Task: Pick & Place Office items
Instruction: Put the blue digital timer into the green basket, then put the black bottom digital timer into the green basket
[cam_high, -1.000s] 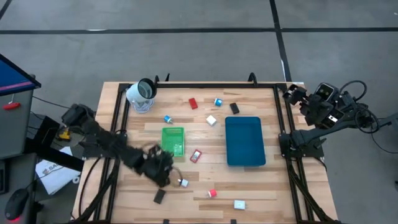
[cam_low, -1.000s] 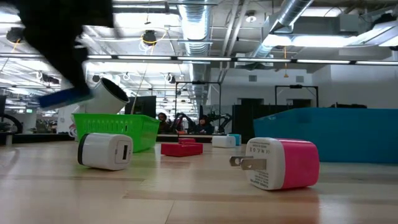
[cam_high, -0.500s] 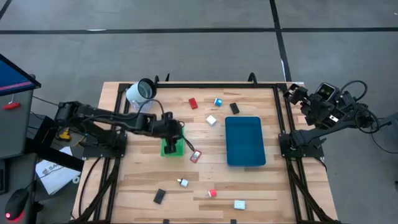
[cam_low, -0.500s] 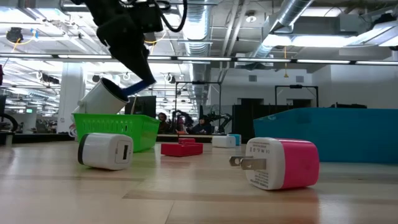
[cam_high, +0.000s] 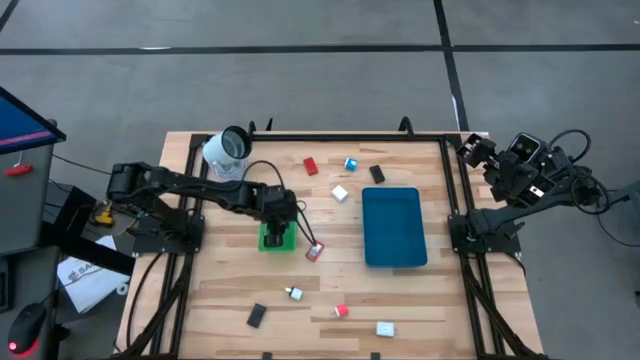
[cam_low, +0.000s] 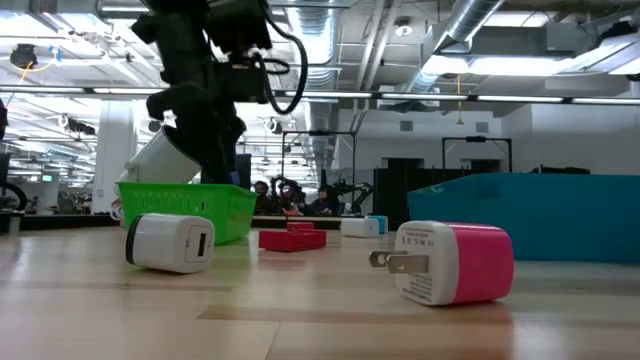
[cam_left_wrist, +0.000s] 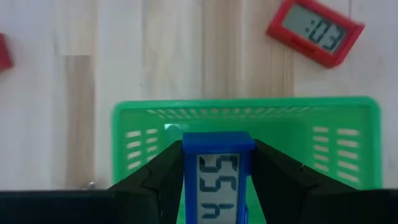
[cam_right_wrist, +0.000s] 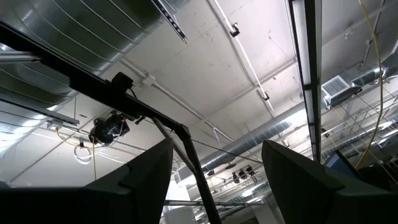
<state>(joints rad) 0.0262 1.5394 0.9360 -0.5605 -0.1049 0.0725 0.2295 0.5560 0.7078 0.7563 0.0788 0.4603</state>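
My left gripper (cam_high: 281, 226) stands over the green tray (cam_high: 270, 240), pointing down, shut on a small blue digital timer (cam_left_wrist: 217, 177). In the low view it reaches down behind the tray's wall (cam_low: 185, 205). Other office items lie loose on the table: a red timer (cam_high: 315, 251), a red block (cam_high: 311, 166), a blue piece (cam_high: 351, 163), black pieces (cam_high: 376, 174) (cam_high: 257, 316), and white and pink chargers (cam_low: 168, 242) (cam_low: 455, 262). My right gripper (cam_right_wrist: 217, 180) is open and empty, raised off the table's right edge. My left gripper pinches the blue timer between its two fingers, by its two long side edges (cam_left_wrist: 186, 168). The fingers come from above, pointing down, and lie along the timer. The timer's display faces the wrist camera, above the tray's floor; whether it touches the floor cannot be told.
A dark blue tray (cam_high: 392, 227) lies right of centre. A white cylinder (cam_high: 228, 148) lies at the far left corner. The red timer lies just right of the green tray. Black frame posts (cam_high: 465, 235) stand along the table's sides.
My left gripper has carried the blue timer from the table's near left part toward the far edge and the right, to above the green tray. It has then gone down into the tray, still shut on the timer.
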